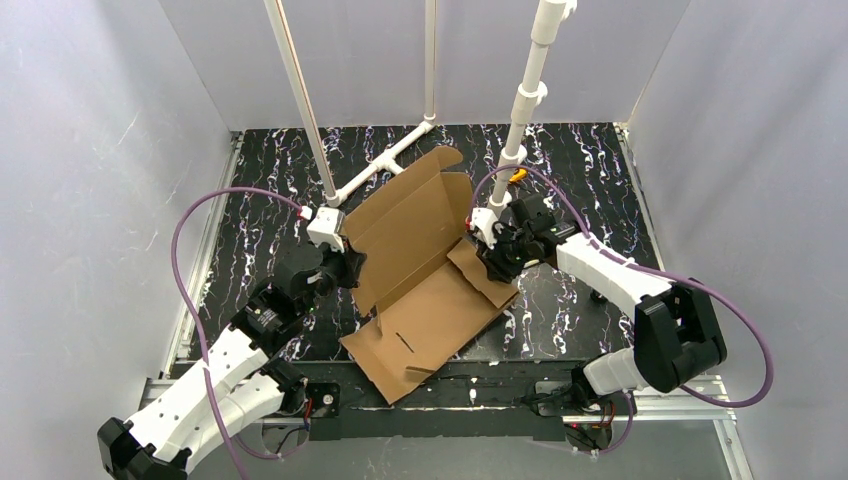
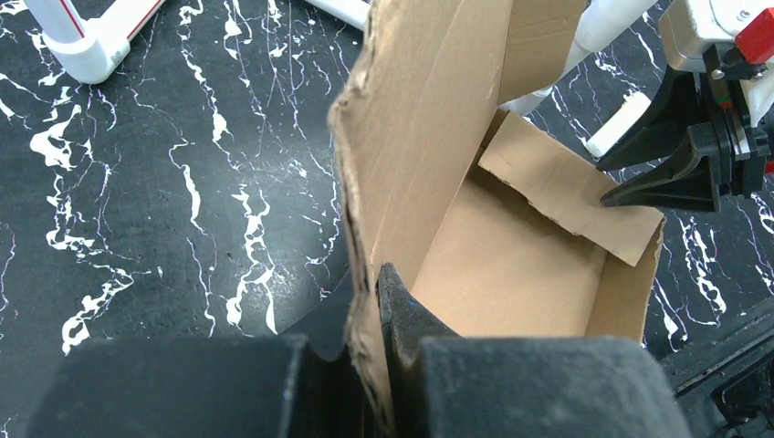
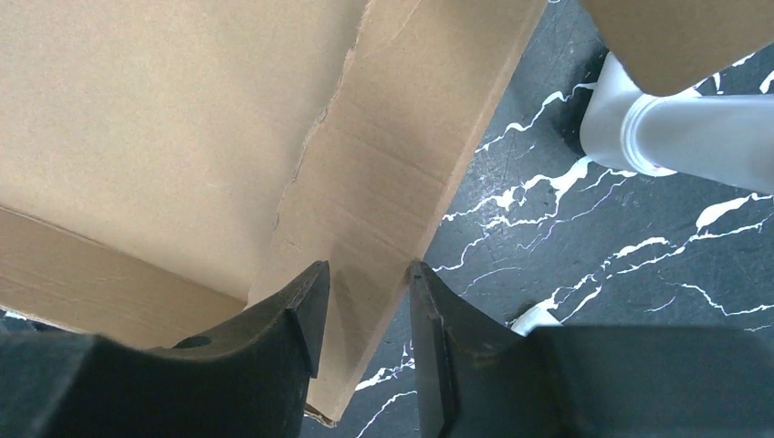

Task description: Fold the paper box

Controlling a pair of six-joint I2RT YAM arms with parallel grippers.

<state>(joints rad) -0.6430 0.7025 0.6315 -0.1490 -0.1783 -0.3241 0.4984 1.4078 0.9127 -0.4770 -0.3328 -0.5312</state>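
Box [image 1: 425, 300] cardboard was clamped in my left gripper [image 2: 372, 306]. Both fingers [image 2: 402, 310] were pressed together on the raw edge of the upright left wall, which rose straight out from between them. My right gripper [image 3: 365, 274] had its jaws apart. A narrow flap on the box's right side showed in the gap between them, and I could not tell whether either finger touched it.

Out from my jaws, the box lay open in the middle of the table [image 1: 260, 200], between my two arms and set at a slant. Its floor was flat. The near panel, cut with slots, reached to the near edge of the table. The big far panel stood up, leaning away from me. The right flap tilted low over the floor, just beside my right gripper.

Farther out the table was black with white veins. A white pipe stand [image 1: 385, 160] lay on it at the far side, its tubes rising behind the box. A white post [image 1: 525, 100] rose just behind my right gripper. Purple cables [image 1: 185, 250] looped out from each arm.
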